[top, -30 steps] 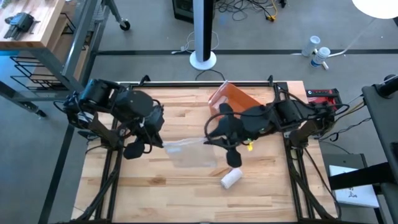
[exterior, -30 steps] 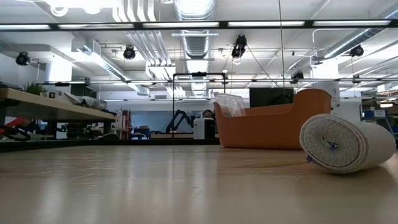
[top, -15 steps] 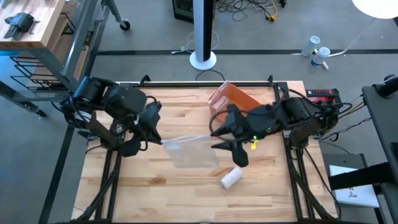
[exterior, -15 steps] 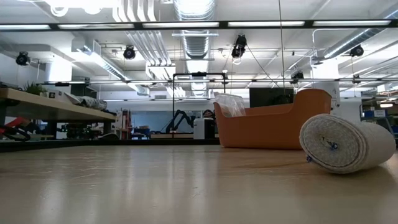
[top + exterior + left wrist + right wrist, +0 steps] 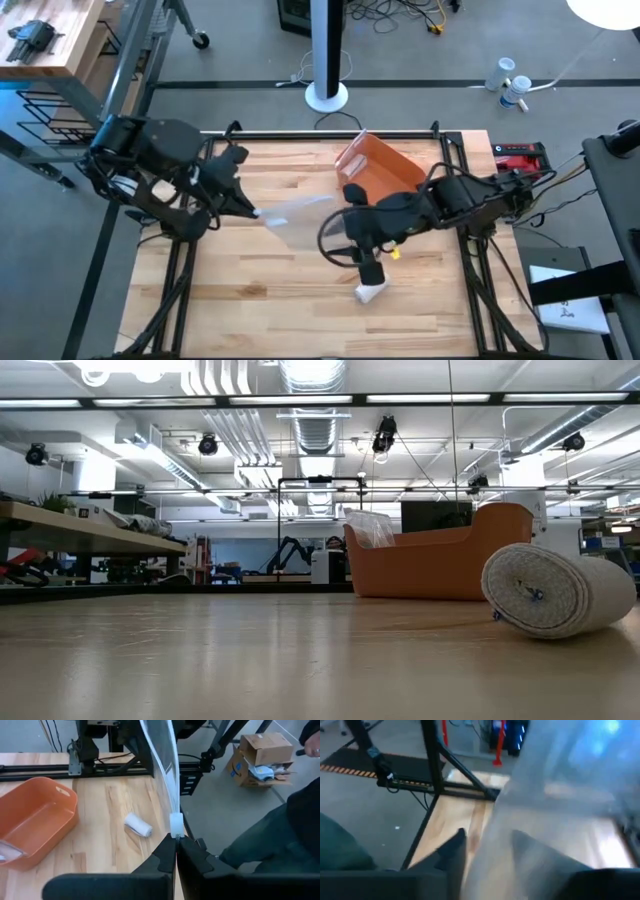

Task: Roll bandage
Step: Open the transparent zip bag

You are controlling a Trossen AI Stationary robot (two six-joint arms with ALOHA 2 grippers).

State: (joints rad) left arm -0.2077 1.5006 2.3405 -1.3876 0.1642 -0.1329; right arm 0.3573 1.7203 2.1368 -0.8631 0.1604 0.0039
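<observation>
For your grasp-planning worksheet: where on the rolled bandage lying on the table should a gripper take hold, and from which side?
Grip the bandage roll across its rounded middle, coming straight down from above. It lies on its side on the table, so its curved flanks are exposed while its flat spiral ends would give little purchase.

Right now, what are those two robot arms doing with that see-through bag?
The left pincer is shut on one edge of a clear plastic bag and holds it up off the wooden table. The right pincer is out over the table's middle, close to a rolled white bandage that lies on the wood. An orange bin sits toward the back. The bandage is not in the bag.
</observation>
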